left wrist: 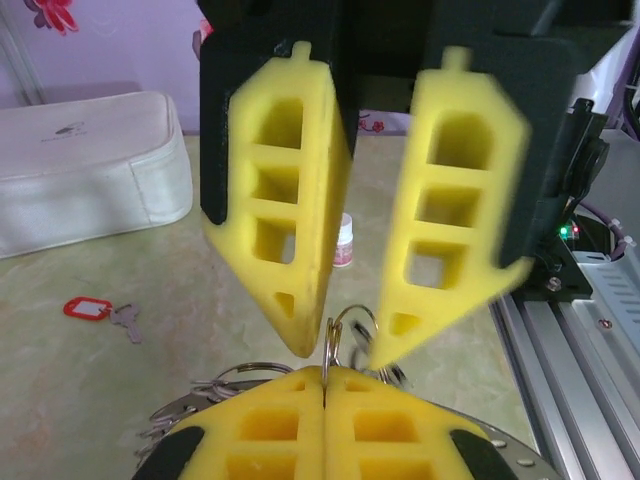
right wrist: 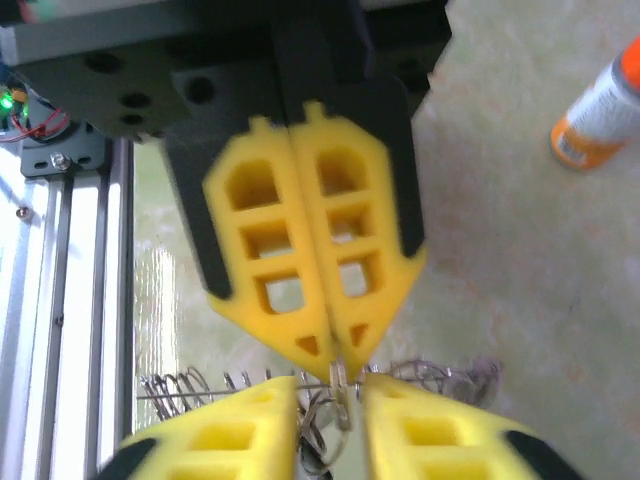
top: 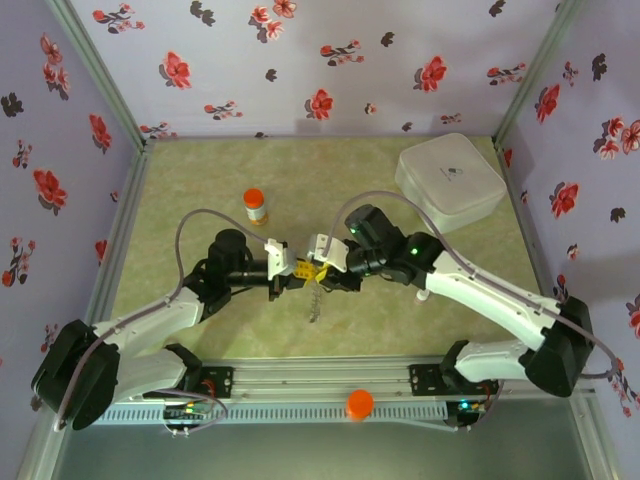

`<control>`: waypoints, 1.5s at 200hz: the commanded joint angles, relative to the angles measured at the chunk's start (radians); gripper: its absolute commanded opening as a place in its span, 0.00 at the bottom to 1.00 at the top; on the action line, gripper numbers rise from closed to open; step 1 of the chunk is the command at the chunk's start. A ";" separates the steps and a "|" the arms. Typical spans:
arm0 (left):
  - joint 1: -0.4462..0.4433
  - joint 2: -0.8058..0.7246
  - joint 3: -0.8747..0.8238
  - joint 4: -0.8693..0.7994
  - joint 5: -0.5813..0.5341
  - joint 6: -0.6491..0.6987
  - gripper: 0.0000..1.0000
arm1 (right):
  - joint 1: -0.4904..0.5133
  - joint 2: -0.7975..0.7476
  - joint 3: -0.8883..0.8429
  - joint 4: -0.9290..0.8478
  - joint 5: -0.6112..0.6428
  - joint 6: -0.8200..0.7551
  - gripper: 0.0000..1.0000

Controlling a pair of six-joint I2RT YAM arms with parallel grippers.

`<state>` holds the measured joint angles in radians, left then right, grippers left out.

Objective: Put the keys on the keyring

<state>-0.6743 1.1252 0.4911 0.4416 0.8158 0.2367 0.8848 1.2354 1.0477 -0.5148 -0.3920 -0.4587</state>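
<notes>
Both grippers meet tip to tip above the middle of the table. My left gripper (top: 300, 272) (left wrist: 325, 372) is shut on a thin silvery ring (left wrist: 350, 325) of the keyring. The keyring's wire loops (left wrist: 200, 395) (right wrist: 190, 385) (top: 316, 305) hang below the fingers, and it dangles under the grippers. My right gripper (top: 325, 270) (right wrist: 330, 385) (left wrist: 345, 350) is open, its yellow fingertips (left wrist: 300, 335) either side of that ring with gaps showing. One key with a red tag (left wrist: 85, 308) lies flat on the table, apart from both grippers. The other key is hidden.
A white zip case (top: 450, 178) (left wrist: 80, 170) sits at the back right. An orange-capped bottle (top: 256, 205) (right wrist: 600, 110) stands behind the left arm. A small white cap (left wrist: 343, 240) stands beyond the grippers. The aluminium rail (top: 320, 385) runs along the near edge.
</notes>
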 commanded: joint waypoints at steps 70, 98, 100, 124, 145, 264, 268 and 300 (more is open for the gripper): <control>-0.004 0.013 -0.068 0.360 0.048 -0.142 0.00 | -0.051 -0.148 -0.185 0.254 -0.094 0.168 0.29; -0.004 0.014 -0.069 0.360 0.039 -0.131 0.00 | -0.052 -0.185 -0.219 0.266 -0.076 0.199 0.27; -0.005 0.015 -0.068 0.360 0.039 -0.131 0.00 | -0.053 -0.188 -0.221 0.266 -0.076 0.201 0.27; -0.004 0.016 -0.069 0.355 0.015 -0.120 0.00 | -0.052 -0.216 -0.236 0.261 -0.065 0.218 0.30; -0.005 0.013 -0.069 0.346 -0.004 -0.108 0.00 | -0.053 -0.236 -0.252 0.280 -0.051 0.231 0.35; -0.004 0.008 -0.068 0.335 -0.006 -0.102 0.00 | -0.053 -0.191 -0.220 0.281 -0.029 0.255 0.08; -0.004 0.007 -0.069 0.335 -0.006 -0.102 0.00 | -0.053 -0.187 -0.217 0.275 -0.028 0.254 0.08; -0.004 0.003 -0.070 0.334 -0.009 -0.103 0.00 | -0.053 -0.174 -0.209 0.253 -0.016 0.245 0.02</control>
<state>-0.6743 1.1378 0.4225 0.7216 0.8116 0.1181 0.8352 1.0496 0.8036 -0.2146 -0.4252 -0.2005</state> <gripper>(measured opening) 0.061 0.066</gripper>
